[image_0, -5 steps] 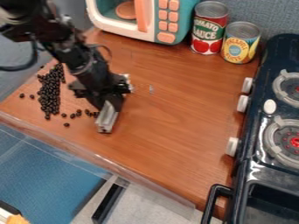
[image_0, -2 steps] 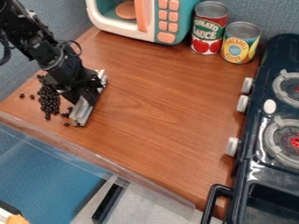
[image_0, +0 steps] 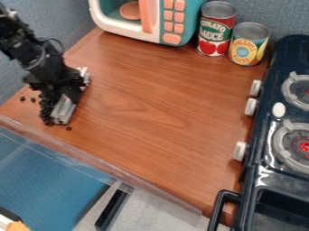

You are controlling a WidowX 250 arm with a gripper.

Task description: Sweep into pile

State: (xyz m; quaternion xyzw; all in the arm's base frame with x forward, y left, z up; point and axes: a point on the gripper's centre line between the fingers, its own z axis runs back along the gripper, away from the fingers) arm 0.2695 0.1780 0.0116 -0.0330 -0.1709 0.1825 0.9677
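Grey-blue panels (image_0: 262, 11) back the wooden worktop (image_0: 157, 117), with a toy microwave (image_0: 189, 25) and two cans (image_0: 216, 31) along the far side and a dark stove (image_0: 260, 135) on the right of my view. On the opposite side, my end effector (image_0: 71, 95) is pinched around the middle of a pale sweeping bar (image_0: 62, 112), near the worktop's left corner.

The dark beads (image_0: 46, 109) are bunched against the bar's left side, part of them hidden by it and the arm. A pair of stray beads (image_0: 32, 99) sits farther left, and a lone bead (image_0: 68, 128) lies just past the bar's near end.

I judge the bar light and stiff: it should push without flexing, though its smooth faces could pivot in my grip if one end catches. Mid-length is where I want my hold, square across it, with the lower edge flat on the wood. The beads look hard, dry and nearly weightless, so they'd roll at a tap, and a fast stroke would scatter them. I wouldn't pinch them one by one; I'd herd them with slow, low pushes, bringing the strays in from outside and minding that nearby edge.
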